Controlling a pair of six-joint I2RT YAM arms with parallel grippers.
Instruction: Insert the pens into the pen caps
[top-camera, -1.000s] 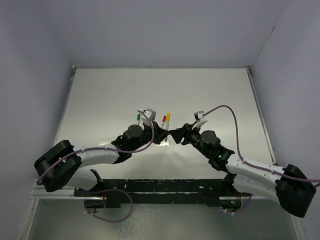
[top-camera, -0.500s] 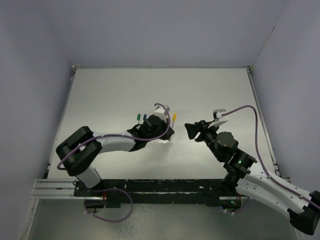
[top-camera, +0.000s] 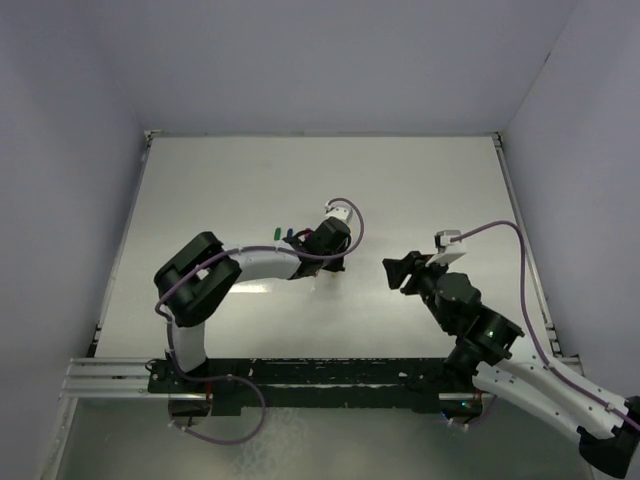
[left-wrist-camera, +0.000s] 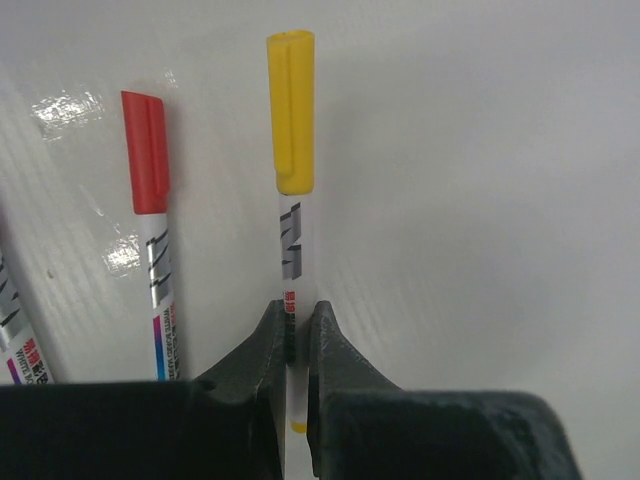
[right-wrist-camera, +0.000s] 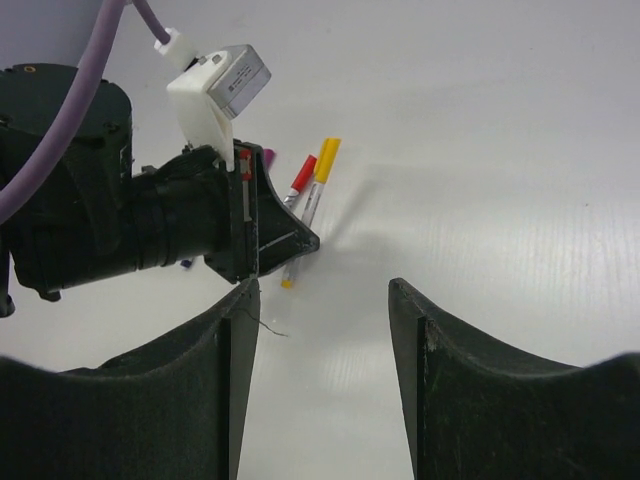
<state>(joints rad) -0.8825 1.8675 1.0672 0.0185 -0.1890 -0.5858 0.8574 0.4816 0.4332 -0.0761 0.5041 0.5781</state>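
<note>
My left gripper (left-wrist-camera: 292, 325) is shut on a white pen (left-wrist-camera: 290, 250) that wears a yellow cap (left-wrist-camera: 291, 110) and lies along the table beside a pen with a red cap (left-wrist-camera: 146, 152). In the top view the left gripper (top-camera: 332, 262) hides these two; green (top-camera: 275, 232) and blue (top-camera: 288, 234) caps show to its left. My right gripper (right-wrist-camera: 322, 285) is open and empty. It faces the left gripper (right-wrist-camera: 290, 245) from the right, apart from it. The yellow-capped pen (right-wrist-camera: 312, 200), the red cap (right-wrist-camera: 303, 173) and a magenta cap (right-wrist-camera: 268, 155) show there.
The white table (top-camera: 430, 190) has raised edges at the left (top-camera: 130, 230) and right (top-camera: 522, 230). A third pen barrel (left-wrist-camera: 12, 335) lies at the left edge of the left wrist view. The right gripper (top-camera: 393, 272) sits right of centre.
The grippers met at the centre a second ago. The right gripper has since opened and drawn back to the right. The left gripper has come down with the yellow-capped pen, next to the red one.
</note>
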